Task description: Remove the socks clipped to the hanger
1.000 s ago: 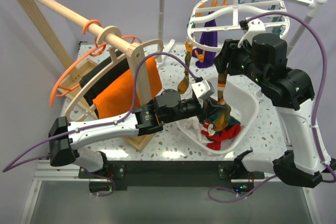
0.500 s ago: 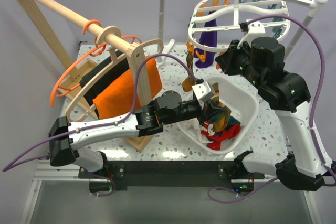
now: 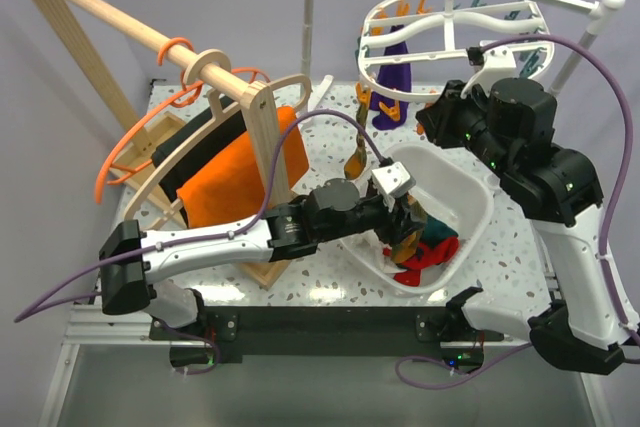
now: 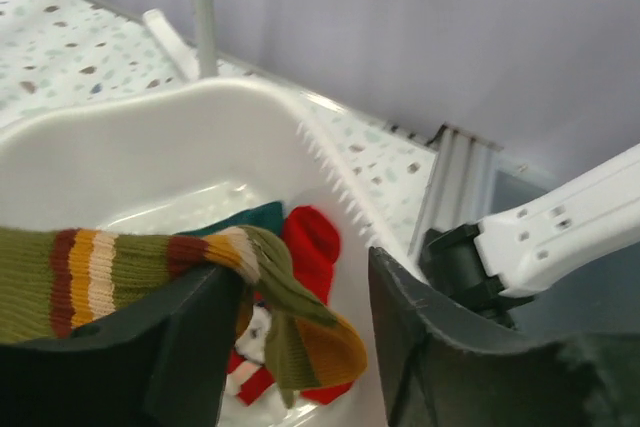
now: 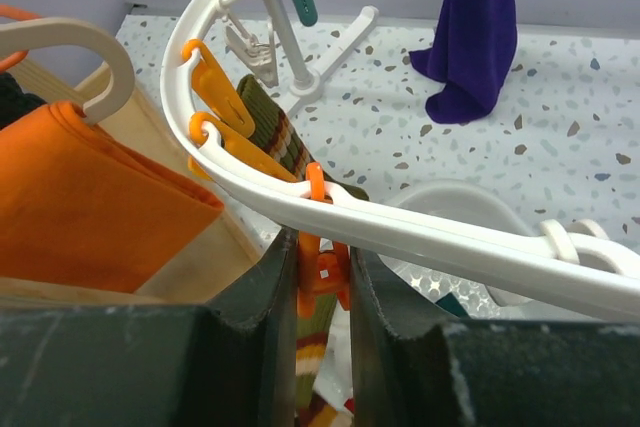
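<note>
The white oval hanger (image 3: pixel 452 22) hangs from the rail at the back right. A purple sock (image 3: pixel 392 82) and a brown-striped sock (image 3: pixel 354 159) hang from it. Under the hanger rim (image 5: pixel 420 232), my right gripper (image 5: pixel 322 247) is shut on an orange clip (image 5: pixel 320 282) that holds no sock. My left gripper (image 4: pixel 305 272) stands open over the white basin (image 4: pixel 150 137). Another striped sock (image 4: pixel 270 287) lies loose over its left finger. Below it in the basin are a red sock (image 4: pixel 312 237) and a dark green sock (image 4: pixel 250 217).
A wooden rack with a long pole (image 3: pixel 110 12) fills the left side. It carries a wooden coat hanger with an orange cloth (image 3: pixel 235 172) and thin orange hangers (image 3: pixel 120 162). A white post (image 3: pixel 310 27) stands behind the basin (image 3: pixel 470 187).
The striped sock came off its clip and went down into the basin with my left gripper, which has now opened. My right gripper closed on an orange clip.
</note>
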`<state>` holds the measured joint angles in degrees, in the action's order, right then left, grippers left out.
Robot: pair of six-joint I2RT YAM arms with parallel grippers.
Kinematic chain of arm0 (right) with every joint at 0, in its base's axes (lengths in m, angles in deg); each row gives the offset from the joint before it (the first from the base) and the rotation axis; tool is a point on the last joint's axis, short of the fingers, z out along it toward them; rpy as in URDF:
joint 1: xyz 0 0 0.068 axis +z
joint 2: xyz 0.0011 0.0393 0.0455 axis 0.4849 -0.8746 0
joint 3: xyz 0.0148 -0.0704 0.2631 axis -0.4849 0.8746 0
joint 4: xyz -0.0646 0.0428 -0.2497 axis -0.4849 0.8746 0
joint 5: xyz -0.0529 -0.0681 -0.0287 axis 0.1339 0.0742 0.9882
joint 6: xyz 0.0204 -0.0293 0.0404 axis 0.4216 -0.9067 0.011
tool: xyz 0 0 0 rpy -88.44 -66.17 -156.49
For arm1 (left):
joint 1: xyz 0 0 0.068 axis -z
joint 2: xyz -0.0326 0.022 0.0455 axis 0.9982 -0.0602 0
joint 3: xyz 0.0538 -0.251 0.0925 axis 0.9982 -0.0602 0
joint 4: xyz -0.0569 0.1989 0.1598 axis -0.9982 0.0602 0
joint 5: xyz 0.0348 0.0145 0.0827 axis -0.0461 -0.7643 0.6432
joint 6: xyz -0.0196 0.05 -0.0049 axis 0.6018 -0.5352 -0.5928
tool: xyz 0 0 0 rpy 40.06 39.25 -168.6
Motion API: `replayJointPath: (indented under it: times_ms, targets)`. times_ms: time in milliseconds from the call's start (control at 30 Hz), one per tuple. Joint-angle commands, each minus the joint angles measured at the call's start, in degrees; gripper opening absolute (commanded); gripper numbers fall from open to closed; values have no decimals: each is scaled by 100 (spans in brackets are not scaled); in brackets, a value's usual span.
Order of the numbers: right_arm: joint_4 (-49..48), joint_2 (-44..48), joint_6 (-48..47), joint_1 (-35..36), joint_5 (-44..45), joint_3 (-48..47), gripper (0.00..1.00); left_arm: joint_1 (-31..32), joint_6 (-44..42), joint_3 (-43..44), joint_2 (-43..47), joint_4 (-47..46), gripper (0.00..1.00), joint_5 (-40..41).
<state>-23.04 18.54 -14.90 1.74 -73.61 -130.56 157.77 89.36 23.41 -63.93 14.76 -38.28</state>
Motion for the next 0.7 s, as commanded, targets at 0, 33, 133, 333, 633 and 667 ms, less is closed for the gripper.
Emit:
replayJointPath:
  times_ms: [0, 33, 133, 333, 633, 667]
  targets:
    - [-61, 172, -66, 11, -6, 25, 0, -29, 37, 119, -168, 499, 67, 594]
    - [-26, 198, -75, 11, 3, 34, 0, -47, 37, 137, -169, 577, 75, 769]
    - [62, 225, -136, 11, 21, 25, 0, -99, 28, 111, -90, 622, 88, 1199]
    - [256, 243, -207, 2, 91, -36, 0, -354, 28, 67, 60, 666, 99, 2096]
    - [396, 278, -137, -7, -76, -212, 0, -890, -42, 49, -45, 369, 100, 3293]
    - [388, 278, -128, -7, -85, -221, 0, -1012, -112, 58, -176, 306, 100, 3302]
